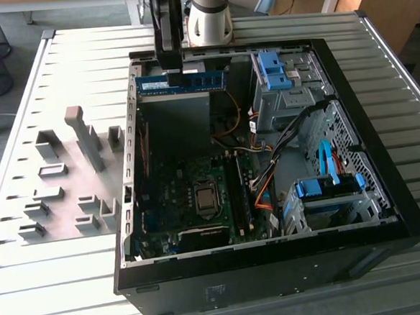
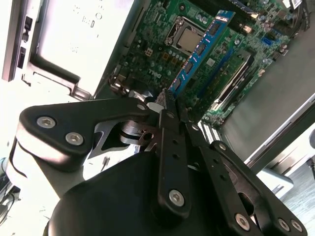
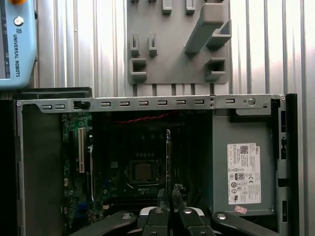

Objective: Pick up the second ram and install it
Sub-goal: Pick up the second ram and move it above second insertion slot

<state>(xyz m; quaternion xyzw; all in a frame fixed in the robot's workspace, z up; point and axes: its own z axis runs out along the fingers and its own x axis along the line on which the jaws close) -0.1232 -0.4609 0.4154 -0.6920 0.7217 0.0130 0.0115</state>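
Standing on the exterior view's left is a grey moulded fixture plate (image 1: 67, 182) on the ribbed metal table (image 1: 61, 298). Next comes the open black case (image 1: 276, 272). Over its far edge the gripper (image 1: 169, 65) pinches the second ram (image 1: 182, 82), flat and blue, above the green motherboard (image 1: 191, 195). The second wrist view shows its black chips beyond the fingers (image 2: 172, 142) (the first wrist view sees it edge-on, a thin line).

Open air lies between the second ram (image 1: 190, 82), clamped in the gripper (image 1: 170, 72) above the motherboard, and the memory slots (image 1: 239, 193). A cable bundle (image 1: 262, 179) and drive cage (image 1: 284, 98) crowd those slots on the exterior view's right.
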